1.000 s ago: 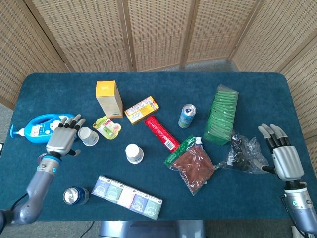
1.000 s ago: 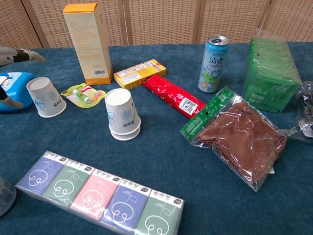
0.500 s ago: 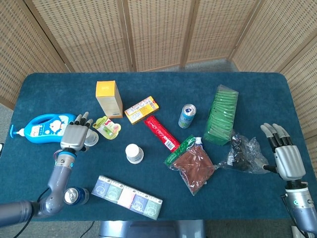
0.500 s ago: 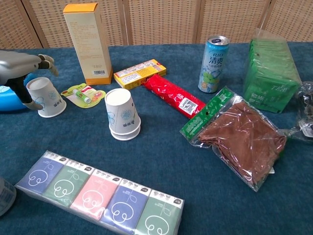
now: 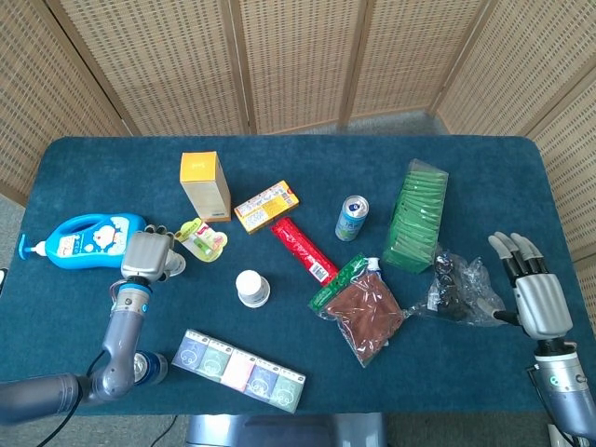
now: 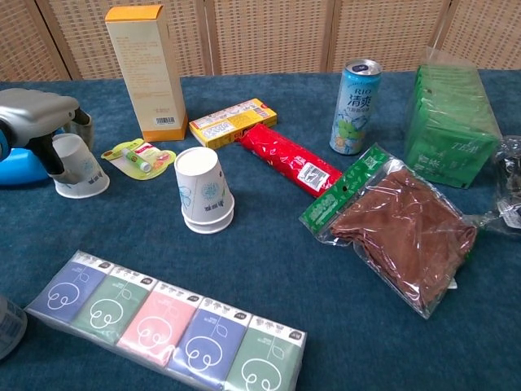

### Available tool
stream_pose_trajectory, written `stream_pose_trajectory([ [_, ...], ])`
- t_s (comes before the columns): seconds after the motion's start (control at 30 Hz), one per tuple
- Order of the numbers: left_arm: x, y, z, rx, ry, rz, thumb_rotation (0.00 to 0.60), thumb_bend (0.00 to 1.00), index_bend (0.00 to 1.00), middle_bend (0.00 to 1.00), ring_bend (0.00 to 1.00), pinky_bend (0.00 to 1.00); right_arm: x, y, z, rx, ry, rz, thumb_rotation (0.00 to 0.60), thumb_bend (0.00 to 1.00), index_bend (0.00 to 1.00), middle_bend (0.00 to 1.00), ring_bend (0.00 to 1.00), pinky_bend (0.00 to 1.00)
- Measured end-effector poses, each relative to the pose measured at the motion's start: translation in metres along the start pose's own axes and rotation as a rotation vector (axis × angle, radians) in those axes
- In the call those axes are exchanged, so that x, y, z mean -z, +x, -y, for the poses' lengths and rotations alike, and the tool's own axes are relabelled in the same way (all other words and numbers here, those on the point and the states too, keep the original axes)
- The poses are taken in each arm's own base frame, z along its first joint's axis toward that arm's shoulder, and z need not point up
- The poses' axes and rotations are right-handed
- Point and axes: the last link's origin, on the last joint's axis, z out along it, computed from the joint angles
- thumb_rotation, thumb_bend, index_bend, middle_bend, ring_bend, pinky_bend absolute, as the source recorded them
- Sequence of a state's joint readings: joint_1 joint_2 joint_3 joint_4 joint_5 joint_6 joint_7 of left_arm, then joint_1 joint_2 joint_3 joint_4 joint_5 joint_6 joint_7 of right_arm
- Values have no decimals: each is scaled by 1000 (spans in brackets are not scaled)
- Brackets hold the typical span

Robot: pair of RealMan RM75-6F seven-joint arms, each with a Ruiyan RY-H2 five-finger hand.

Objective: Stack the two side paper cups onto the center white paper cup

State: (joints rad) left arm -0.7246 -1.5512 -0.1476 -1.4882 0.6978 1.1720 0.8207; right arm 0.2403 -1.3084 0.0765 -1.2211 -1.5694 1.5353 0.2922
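Left hand [image 6: 37,114] sits over the upside-down side paper cup [image 6: 77,169] at the left edge of the chest view, fingers wrapped around its upper part; whether the grip is firm I cannot tell. Right hand [image 5: 538,291], at the lower right of the head view, is spread and holds nothing. The step looks like the pickup; next the cup must be lifted and carried rightward over the center white paper cup [image 6: 203,191]. Both cups stand mouth-down, long axes vertical.
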Motion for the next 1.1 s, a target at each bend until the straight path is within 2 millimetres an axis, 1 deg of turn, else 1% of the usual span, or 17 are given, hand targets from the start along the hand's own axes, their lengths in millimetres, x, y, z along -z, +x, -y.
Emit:
stream_pose_trajectory([
  [0.23, 6, 13, 1, 64, -9, -10, 600, 249, 487, 355, 285, 513, 1, -2, 1, -1, 2, 6, 600, 71, 19, 0, 0, 128],
  [0.43, 19, 34, -3, 144, -48, -10, 600, 248, 487, 355, 285, 513, 1, -3, 1, -3, 0, 12, 600, 74, 19, 0, 0, 128],
  [0.63, 39, 67, -10, 227, -111, -16, 600, 249, 492, 357, 285, 514, 2, -5, 1, -4, -3, 17, 600, 74, 19, 0, 0, 128],
  [0.9, 69, 123, -27, 310, -193, -43, 600, 247, 495, 358, 286, 513, 2, -7, 2, -8, 0, 21, 600, 74, 17, 0, 0, 128],
  [0.97, 73, 133, -32, 305, -202, -54, 600, 247, 495, 359, 286, 513, 1, -6, 2, -9, -1, 19, 600, 74, 17, 0, 0, 128],
  [1.1, 76, 142, -44, 304, -213, -51, 600, 247, 504, 367, 292, 513, 1, -6, 2, -9, -2, 18, 600, 75, 18, 0, 0, 128],
])
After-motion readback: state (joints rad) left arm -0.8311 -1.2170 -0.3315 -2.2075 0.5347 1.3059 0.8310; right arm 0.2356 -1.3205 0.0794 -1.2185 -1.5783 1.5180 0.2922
